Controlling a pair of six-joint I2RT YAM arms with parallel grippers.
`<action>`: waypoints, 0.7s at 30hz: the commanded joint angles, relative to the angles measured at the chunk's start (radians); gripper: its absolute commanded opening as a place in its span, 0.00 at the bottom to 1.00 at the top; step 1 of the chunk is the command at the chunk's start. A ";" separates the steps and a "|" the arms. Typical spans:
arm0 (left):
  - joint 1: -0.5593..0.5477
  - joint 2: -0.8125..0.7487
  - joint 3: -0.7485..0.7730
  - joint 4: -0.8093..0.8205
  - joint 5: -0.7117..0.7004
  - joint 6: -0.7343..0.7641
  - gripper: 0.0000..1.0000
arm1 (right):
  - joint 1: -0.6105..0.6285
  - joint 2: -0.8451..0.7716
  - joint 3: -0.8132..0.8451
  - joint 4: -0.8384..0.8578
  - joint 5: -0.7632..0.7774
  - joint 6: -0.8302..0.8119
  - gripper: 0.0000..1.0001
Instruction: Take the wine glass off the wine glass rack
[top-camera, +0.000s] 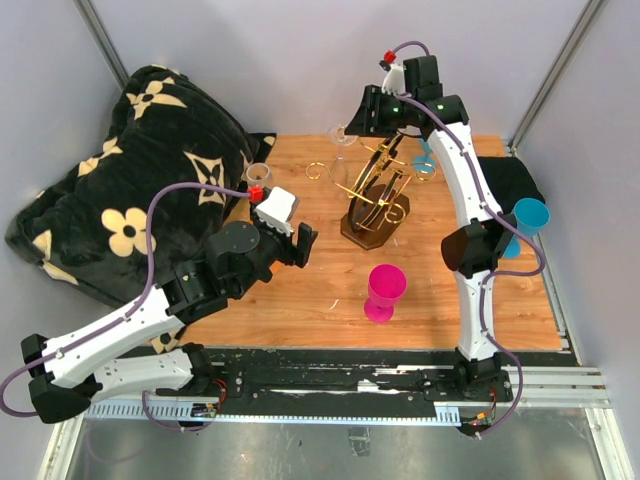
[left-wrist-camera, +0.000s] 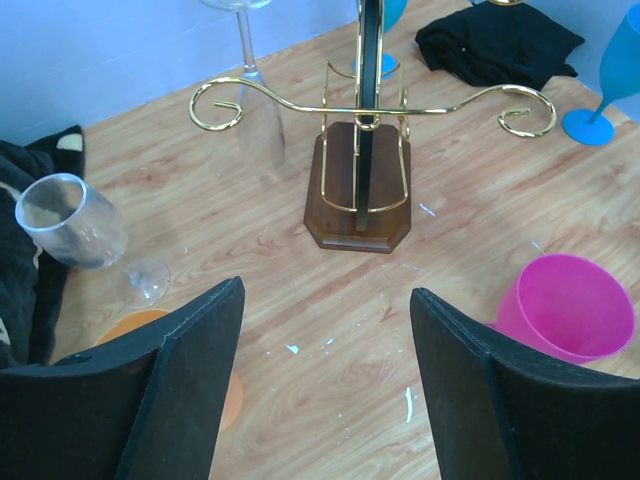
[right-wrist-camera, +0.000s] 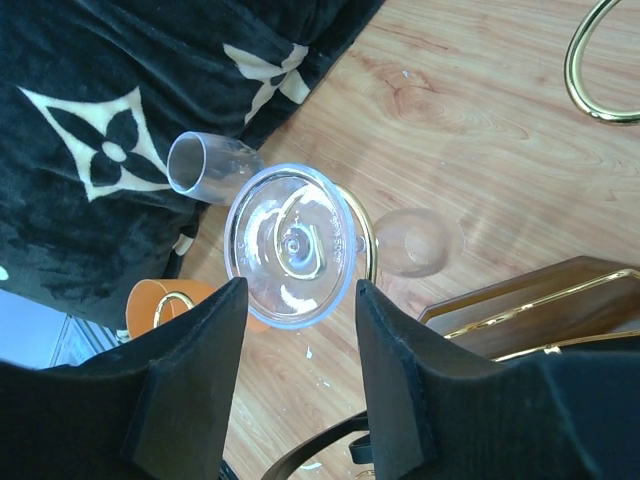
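The wine glass (right-wrist-camera: 290, 245) hangs upside down by its foot on the rack's (top-camera: 372, 210) far-left curl, so the right gripper (right-wrist-camera: 300, 290) straddles that foot from above, half-parted, grip unclear, while the left gripper (left-wrist-camera: 328, 290) hovers near, wide and empty.

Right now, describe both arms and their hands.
The left arm and right arm have white shells and black joints. A purple cable loops along each, ending in a red plug. The left hand and right hand each have two broad, matte black fingers.
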 joint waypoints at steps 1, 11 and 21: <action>-0.007 -0.024 0.003 0.017 -0.020 0.016 0.74 | 0.021 0.016 0.003 -0.031 0.002 0.021 0.48; -0.008 -0.067 -0.006 0.004 -0.053 0.028 0.76 | 0.046 0.057 0.001 0.012 -0.058 0.064 0.26; -0.008 -0.076 -0.008 -0.006 -0.059 0.026 0.77 | 0.041 0.045 -0.021 0.090 -0.038 0.124 0.28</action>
